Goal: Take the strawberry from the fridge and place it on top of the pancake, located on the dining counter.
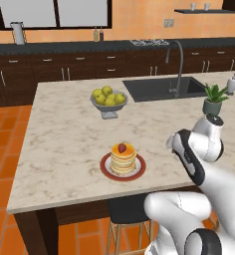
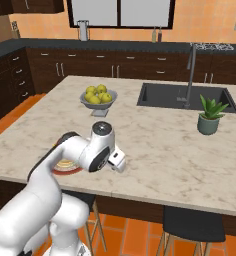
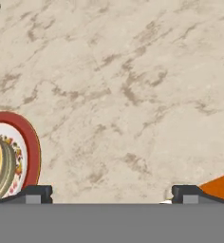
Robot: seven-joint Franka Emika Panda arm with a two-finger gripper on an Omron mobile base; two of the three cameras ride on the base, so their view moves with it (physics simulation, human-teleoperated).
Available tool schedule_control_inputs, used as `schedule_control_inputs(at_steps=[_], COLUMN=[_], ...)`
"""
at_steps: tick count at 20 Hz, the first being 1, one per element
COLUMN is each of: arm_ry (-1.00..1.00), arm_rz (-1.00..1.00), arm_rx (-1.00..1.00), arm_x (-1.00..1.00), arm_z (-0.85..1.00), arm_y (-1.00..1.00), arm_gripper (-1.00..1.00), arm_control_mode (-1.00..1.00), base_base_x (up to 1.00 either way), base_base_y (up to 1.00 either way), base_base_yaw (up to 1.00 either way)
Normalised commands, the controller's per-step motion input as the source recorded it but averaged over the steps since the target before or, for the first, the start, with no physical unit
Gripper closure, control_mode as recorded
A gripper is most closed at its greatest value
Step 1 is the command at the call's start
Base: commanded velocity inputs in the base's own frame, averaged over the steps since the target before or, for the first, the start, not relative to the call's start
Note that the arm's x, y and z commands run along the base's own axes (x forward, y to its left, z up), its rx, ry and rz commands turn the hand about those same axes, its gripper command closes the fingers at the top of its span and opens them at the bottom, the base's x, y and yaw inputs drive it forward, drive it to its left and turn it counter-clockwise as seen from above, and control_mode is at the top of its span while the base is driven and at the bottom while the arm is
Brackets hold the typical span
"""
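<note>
Marble dining counter (image 1: pixel 64 134): strawberry (image 1: pixel 122 148) atop plated pancake (image 1: pixel 123 158)

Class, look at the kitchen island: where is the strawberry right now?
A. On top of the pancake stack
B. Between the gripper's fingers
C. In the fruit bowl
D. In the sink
A: the strawberry sits on the pancake stack, while the gripper stands open with nothing between its fingertips.

A home kitchen – marble dining counter (image 1: pixel 64 129) with sink (image 1: pixel 162 88); dark cabinets (image 1: pixel 79 67) behind.
</note>
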Motion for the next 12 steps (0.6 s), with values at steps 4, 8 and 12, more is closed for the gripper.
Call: schedule_control_inputs(at_steps=[4,8,12], arm_ry=[-0.11,-0.13,-0.14], arm_rz=[-0.24,-0.27,-0.27], arm_rx=[0.07,0.00,0.00], arm_x=[-0.36,-0.18,-0.05], arm_z=[0.29,0.55,0.77], arm_y=[-0.48,-0.14,-0.01], arm_gripper=[-1.00,-1.00,-1.00], arm_control_mode=[-1.00,-1.00,-1.00], base_base_x=[0.00,0.00,0.00], base_base_y=[0.00,0.00,0.00], base_base_yaw=[0.00,0.00,0.00])
